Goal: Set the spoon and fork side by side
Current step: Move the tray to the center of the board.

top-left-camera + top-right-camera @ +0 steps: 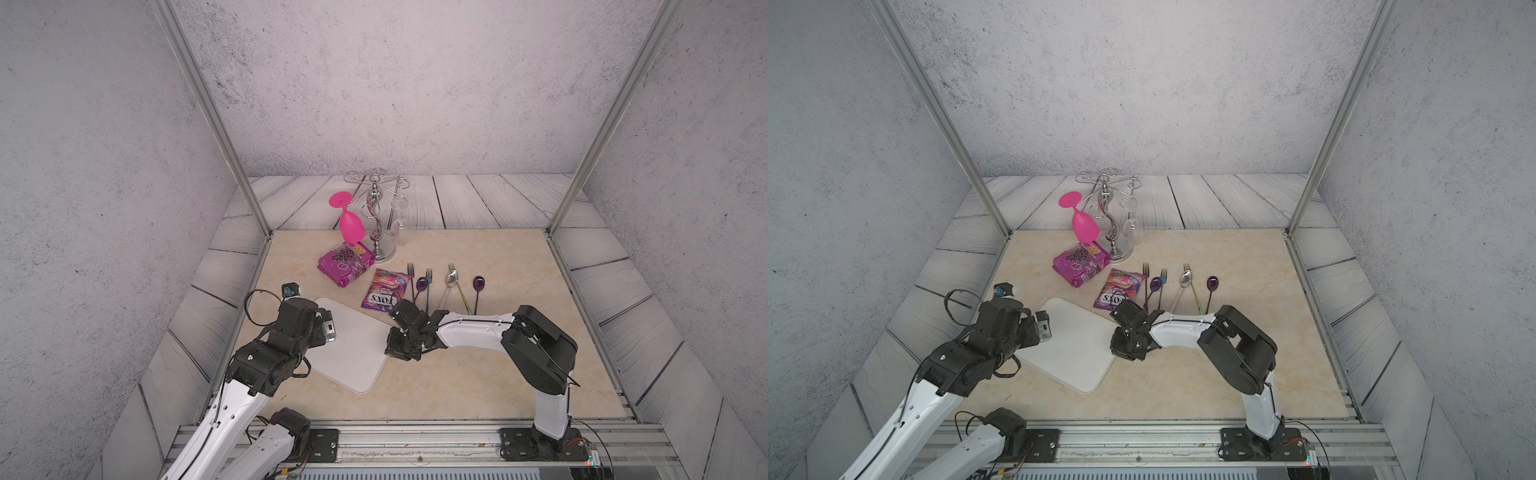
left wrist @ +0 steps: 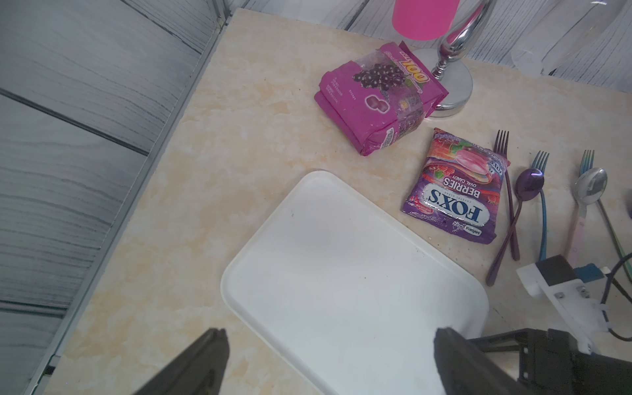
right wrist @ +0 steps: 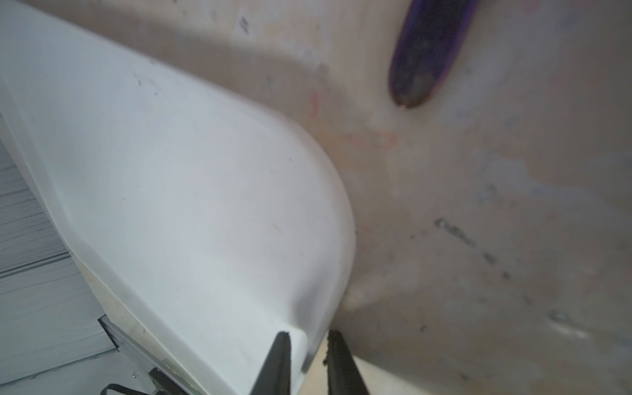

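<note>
Marbled beige tabletop (image 1: 478, 374) | we read "FOX'S BERRIES" on glossy bag (image 2: 455, 191) | purple spoon (image 2: 530, 179), fork (image 2: 501, 140) just beside it | left gripper (image 2: 330, 333) apart | right gripper (image 3: 308, 333) pinches rim of smooth white tray (image 3: 171, 188)

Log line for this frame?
right hand: pinching tray edge | left hand: open, above tray | spoons, forks: on table
</note>
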Robot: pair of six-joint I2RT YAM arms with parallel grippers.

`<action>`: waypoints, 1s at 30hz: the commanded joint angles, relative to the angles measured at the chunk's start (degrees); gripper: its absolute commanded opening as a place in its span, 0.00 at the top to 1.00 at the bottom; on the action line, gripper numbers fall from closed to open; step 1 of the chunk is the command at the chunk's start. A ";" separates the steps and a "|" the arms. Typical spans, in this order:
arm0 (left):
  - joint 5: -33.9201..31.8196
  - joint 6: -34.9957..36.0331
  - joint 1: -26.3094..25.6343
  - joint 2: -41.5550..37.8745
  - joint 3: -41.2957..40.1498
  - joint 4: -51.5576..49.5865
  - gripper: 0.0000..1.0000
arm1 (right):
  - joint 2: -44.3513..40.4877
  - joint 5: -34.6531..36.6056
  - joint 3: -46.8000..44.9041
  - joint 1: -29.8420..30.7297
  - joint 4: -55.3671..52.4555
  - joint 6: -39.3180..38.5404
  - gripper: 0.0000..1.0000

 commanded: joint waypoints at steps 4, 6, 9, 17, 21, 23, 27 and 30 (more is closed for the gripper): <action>-0.99 1.07 0.29 -0.86 -0.09 -0.77 0.00 | -1.56 -0.77 0.03 -1.88 -5.48 -3.42 0.90; -0.60 1.02 0.29 -0.82 -0.12 -0.54 0.01 | -3.41 -1.48 -0.70 -3.37 -8.52 -7.28 0.95; 0.74 0.70 0.30 -0.82 -0.51 0.12 0.01 | -6.50 -3.95 -3.06 -6.90 -13.61 -14.89 1.00; 2.38 0.12 0.29 -0.67 -1.00 1.86 0.00 | -17.83 -8.76 -16.45 -17.36 -20.24 -28.84 1.00; 3.98 0.01 0.29 0.27 -0.99 2.67 0.01 | -23.28 -7.40 -18.41 -22.71 -26.36 -39.74 1.00; 4.58 0.15 0.29 0.86 -1.06 3.00 0.00 | -24.81 -7.36 -18.84 -24.96 -28.96 -44.81 1.00; 5.13 0.49 0.29 1.55 -1.28 3.50 0.00 | -24.58 -6.78 -18.56 -27.91 -31.58 -50.21 1.00; 5.57 0.34 0.29 1.40 -1.68 3.89 0.01 | -23.21 -7.97 -18.47 -28.45 -30.33 -51.13 1.00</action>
